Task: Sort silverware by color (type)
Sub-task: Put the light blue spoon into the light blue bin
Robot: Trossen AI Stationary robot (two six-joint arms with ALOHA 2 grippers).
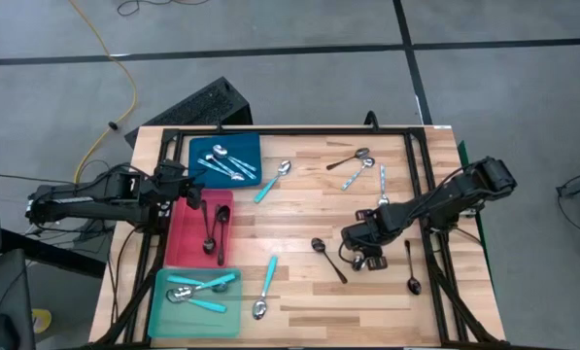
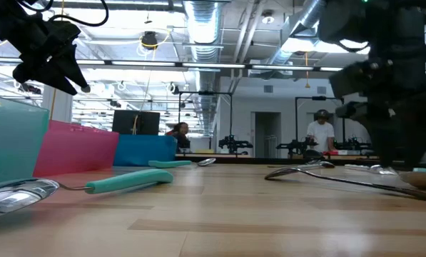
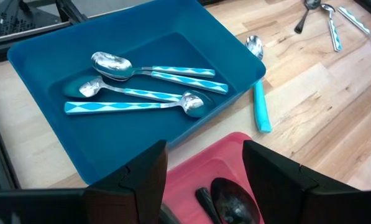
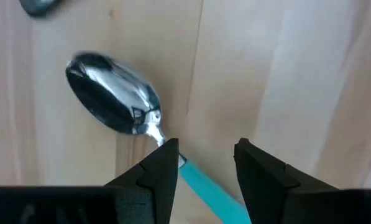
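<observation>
My right gripper (image 1: 360,250) is low over the table's right middle, open. In the right wrist view its fingers (image 4: 166,165) stand on either side of a spoon's turquoise handle (image 4: 201,183). That spoon's silver bowl (image 4: 114,102) lies on the wood, and I cannot tell whether a finger touches the spoon. My left gripper (image 1: 186,191) is open and empty, above the far end of the red tray (image 1: 187,238), which holds black spoons (image 3: 232,202). The blue tray (image 3: 61,59) holds spoons with patterned turquoise handles (image 3: 141,93).
The teal tray (image 1: 163,316) at the near left holds turquoise-handled spoons. Loose spoons lie on the wood: turquoise-handled ones (image 1: 267,284) (image 1: 272,182), black ones (image 1: 328,259) (image 1: 412,270), and several at the far right (image 1: 359,167). A dark frame (image 1: 421,156) borders the table.
</observation>
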